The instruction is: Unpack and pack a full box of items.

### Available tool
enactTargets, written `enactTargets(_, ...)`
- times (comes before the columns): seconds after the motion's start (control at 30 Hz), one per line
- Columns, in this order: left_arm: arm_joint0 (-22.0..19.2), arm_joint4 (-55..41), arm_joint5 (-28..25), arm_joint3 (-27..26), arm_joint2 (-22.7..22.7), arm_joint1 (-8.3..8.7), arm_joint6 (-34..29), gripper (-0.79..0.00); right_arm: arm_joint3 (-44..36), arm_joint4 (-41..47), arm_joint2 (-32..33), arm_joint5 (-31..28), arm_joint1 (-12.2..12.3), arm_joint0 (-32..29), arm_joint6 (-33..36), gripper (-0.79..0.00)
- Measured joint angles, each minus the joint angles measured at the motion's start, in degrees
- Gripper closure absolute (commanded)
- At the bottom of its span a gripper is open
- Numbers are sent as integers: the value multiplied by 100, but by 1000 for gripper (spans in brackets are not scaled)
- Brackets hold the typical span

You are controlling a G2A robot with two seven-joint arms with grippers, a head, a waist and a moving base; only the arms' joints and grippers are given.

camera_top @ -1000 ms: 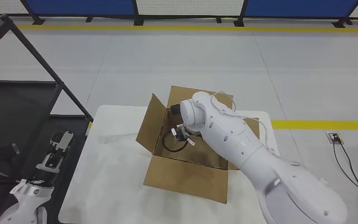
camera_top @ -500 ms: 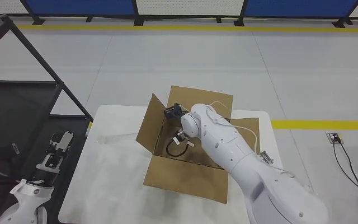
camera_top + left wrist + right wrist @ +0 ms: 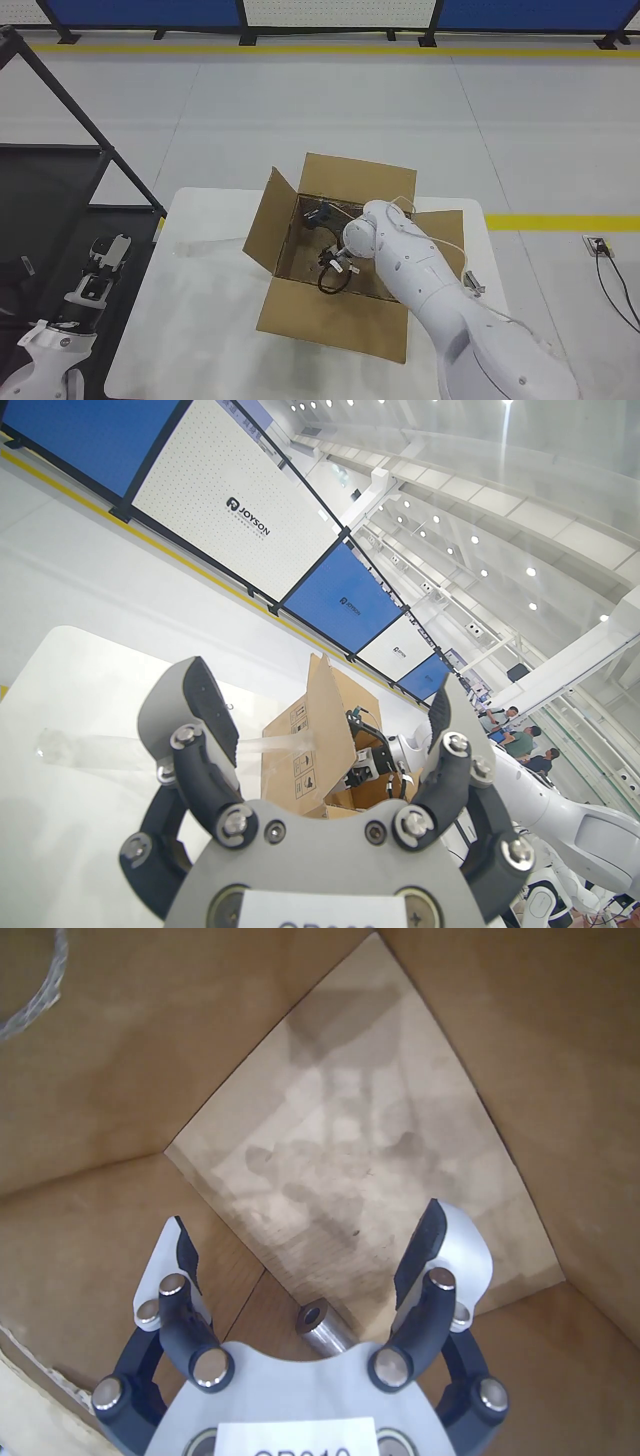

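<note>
Down inside the box (image 3: 330,312) on the table (image 3: 200,300) with the right gripper (image 3: 305,1228), spread wide and gripping nothing, just above a small metal cylinder (image 3: 324,1328) lying on the bare cardboard floor. Possibly the last item, though not every corner visible. Unpacking judged nearly done, repacking not begun. Parked off the table's edge with the left gripper (image 3: 322,682), likewise spread and empty. Since a second ago, lowered the right wrist deeper into the box.
</note>
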Motion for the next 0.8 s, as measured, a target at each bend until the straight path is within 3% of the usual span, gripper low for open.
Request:
enactTargets(0.13, 0, 0, 0, 0, 0, 0, 0, -785, -71, -362, -125, -633, 14, -18, 195, -785)
enactTargets(0.57, 0, 0, 0, 0, 0, 0, 0, -785, -156, -772, -267, -1178, -132, -77, 1260, -785)
enactTargets(0.8, 0, 0, 0, 0, 0, 0, 0, -785, -100, -757, -248, -1108, -237, -130, 1691, -785)
